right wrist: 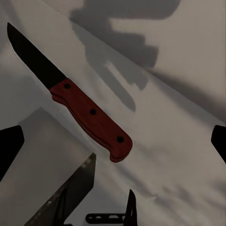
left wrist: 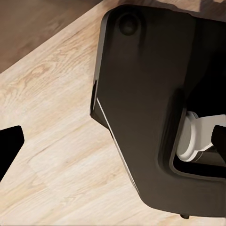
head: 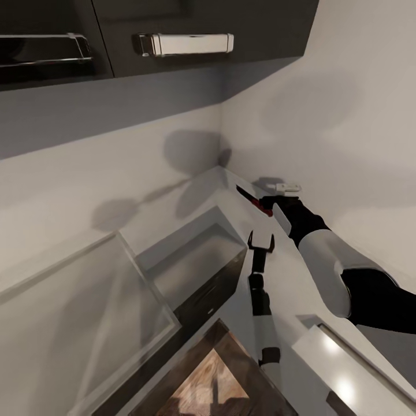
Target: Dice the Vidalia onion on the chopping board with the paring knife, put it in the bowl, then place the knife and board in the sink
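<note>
One paring knife [right wrist: 80,101], slim with a thin dark pointed blade and a reddish three-rivet handle, lies flat on the long glossy grey countertop [right wrist: 174,141]. In the right wrist view its long axis runs diagonally, the tip toward eleven o'clock and the handle butt toward five o'clock. In the head view the knife [head: 252,201] is a small dark-and-red sliver on the worktop near the wall corner, tip toward ten o'clock.

The right arm reaches from four o'clock in the head view toward the knife, and the right gripper [head: 271,203] is just beside the handle. Its two dark fingertips [right wrist: 9,146] stand far apart on either side of the knife, spread and grasping nothing.

The left arm is down beside the robot's base, out of the head view, and the left gripper [head: 261,241] has its two prongs parted, released and empty, poised over the floor. The left wrist view looks down on pale wood floor [left wrist: 52,141] and the robot's black base [left wrist: 141,94].
</note>
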Motion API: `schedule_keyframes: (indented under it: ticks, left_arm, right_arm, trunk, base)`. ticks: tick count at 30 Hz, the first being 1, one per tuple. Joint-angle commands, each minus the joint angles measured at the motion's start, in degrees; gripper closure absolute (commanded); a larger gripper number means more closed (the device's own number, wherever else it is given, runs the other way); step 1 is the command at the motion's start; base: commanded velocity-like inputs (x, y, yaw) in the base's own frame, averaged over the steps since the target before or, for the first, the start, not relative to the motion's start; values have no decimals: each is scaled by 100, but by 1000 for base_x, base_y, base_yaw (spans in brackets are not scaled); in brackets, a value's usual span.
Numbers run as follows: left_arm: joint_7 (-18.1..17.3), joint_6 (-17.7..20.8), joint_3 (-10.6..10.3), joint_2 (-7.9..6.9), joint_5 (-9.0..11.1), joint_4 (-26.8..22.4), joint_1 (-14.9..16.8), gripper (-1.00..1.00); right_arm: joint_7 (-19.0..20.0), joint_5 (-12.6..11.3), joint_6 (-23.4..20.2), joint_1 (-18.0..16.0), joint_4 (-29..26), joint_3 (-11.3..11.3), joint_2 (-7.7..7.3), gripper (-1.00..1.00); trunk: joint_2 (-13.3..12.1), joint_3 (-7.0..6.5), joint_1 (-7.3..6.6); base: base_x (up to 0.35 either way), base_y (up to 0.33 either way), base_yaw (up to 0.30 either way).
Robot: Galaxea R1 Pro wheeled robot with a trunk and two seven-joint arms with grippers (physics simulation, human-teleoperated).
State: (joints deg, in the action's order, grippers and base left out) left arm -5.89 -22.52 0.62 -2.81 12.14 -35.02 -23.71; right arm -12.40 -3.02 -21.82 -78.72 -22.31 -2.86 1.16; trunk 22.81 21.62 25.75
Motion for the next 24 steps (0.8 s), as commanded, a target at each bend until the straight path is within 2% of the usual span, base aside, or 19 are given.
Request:
schedule_keyframes:
  ticks: [1,24]
  left_arm:
    - [-52,2,7,0,61,-7,-2,-100]
    - [-52,2,4,0,61,-5,-2,-100]
  right_arm:
    - [-35,-33,-32,-3,-8,-31,-2,-100]
    - [-35,-36,-32,-3,-78,-31,7,-100]
  trunk:
    - [10,18,3]
    - [10,228,3]
  base:
    - [0,0,0]
    - [0,0,0]
